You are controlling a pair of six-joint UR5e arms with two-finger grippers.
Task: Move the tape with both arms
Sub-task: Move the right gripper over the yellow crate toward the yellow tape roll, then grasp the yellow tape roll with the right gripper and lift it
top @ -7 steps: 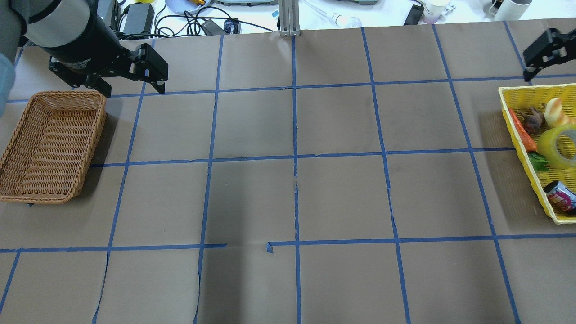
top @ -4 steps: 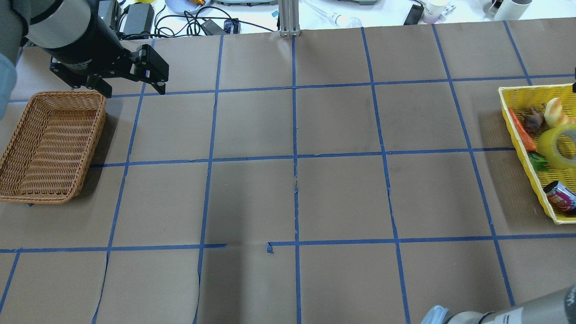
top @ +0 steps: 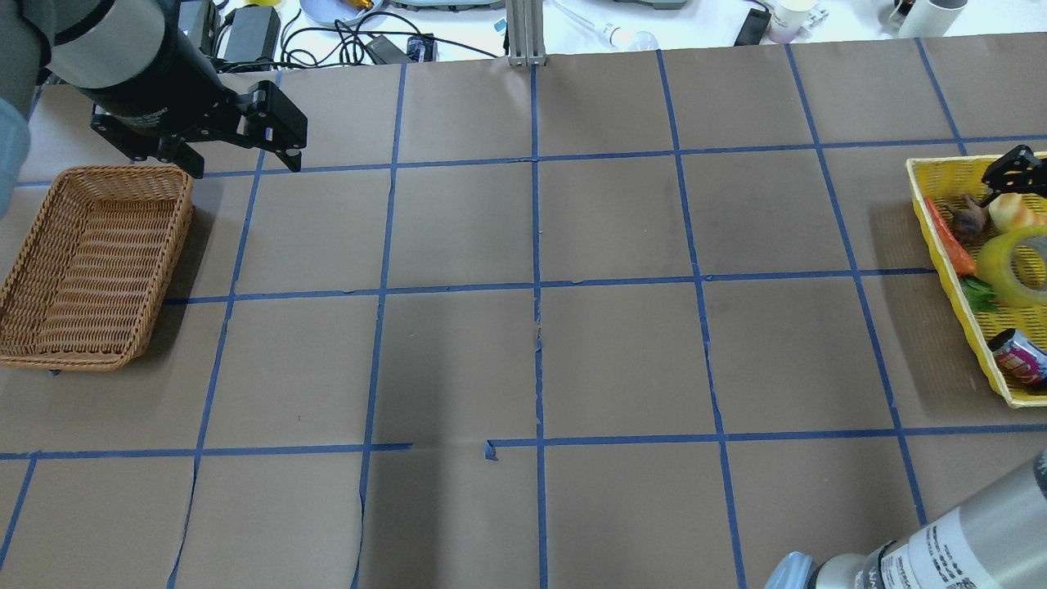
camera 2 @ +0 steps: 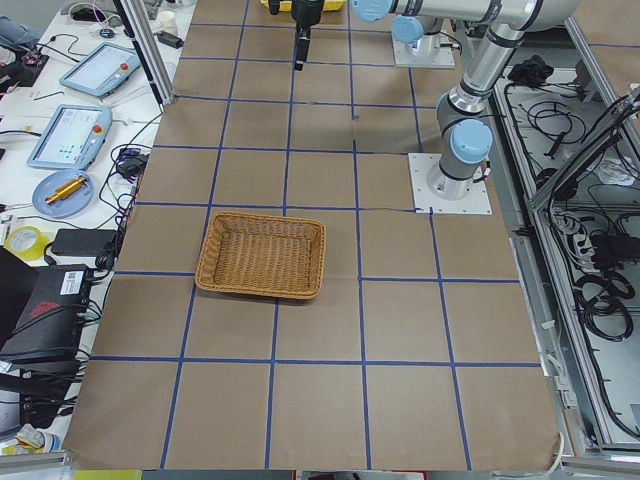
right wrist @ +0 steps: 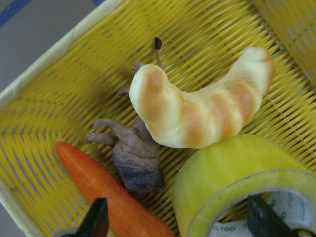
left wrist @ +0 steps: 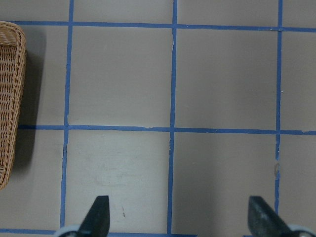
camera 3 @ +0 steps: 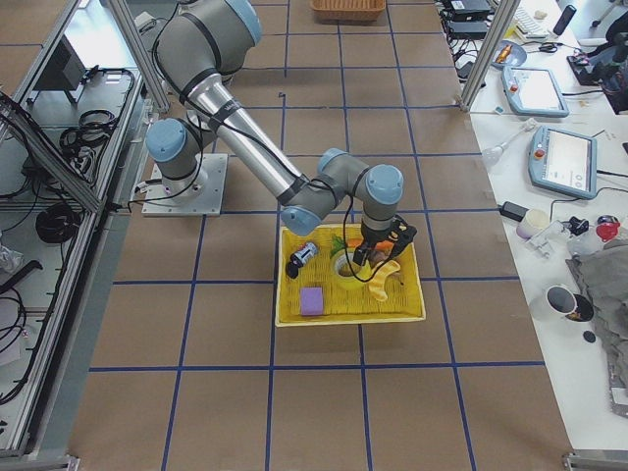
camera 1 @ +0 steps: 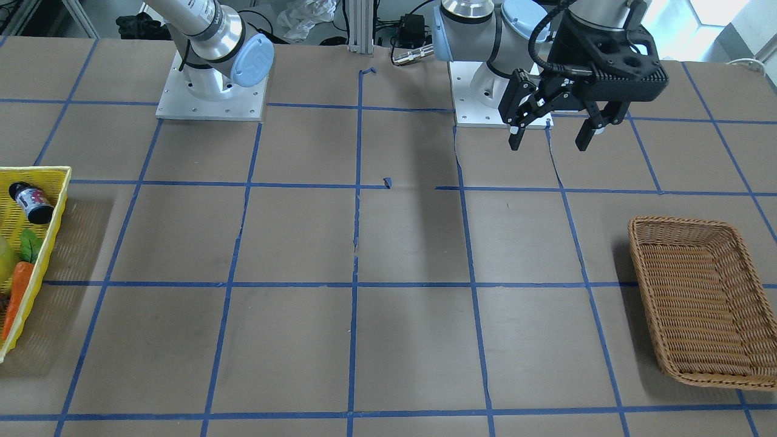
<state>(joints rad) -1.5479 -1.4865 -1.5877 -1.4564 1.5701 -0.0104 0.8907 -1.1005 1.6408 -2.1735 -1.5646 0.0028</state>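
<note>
At 10 o'clock of the overhead view, the left gripper (top: 244, 168): fingers spread wide, nothing between them, nothing touched. Hanging over bare brown worktop (top: 613, 352), just off the far corner of the wicker basket (top: 49, 360). Same wide spread in the left wrist view, with only paper and blue grid lines (left wrist: 173, 131) beneath and the wicker rim at 9 o'clock.

At 3 o'clock of the overhead view, the right gripper (right wrist: 180, 219), low over the yellow basket (right wrist: 59, 94). Fingers wide apart here too, clamped on nothing. In the right wrist view, one fingertip at 7 o'clock above the carrot (right wrist: 106, 190), the other at 5 o'clock above the white core of the tape (right wrist: 232, 168). Contact with either: cannot tell.

Tape inside the yellow basket, at 5 o'clock of the right wrist view, its hole turned up toward the camera. Against it at 12 o'clock, a curved bread roll (right wrist: 197, 113). At its 9 o'clock, a brown withered root-like piece (right wrist: 133, 163), wedged between roll and carrot. Elsewhere in the same basket: a green leaf (top: 977, 293) just beside the tape, a small can (top: 1018, 357) on its side near the robot-side end, and a purple block (camera 3: 312, 300) in a corner.

Wicker basket at 9 o'clock of the worktop, well apart from the yellow one at 3 o'clock.

Crowding the tape: roll, root-like piece and carrot on two sides. Past the far edge at 12 o'clock, black cables (top: 327, 37) on a white bench.
</note>
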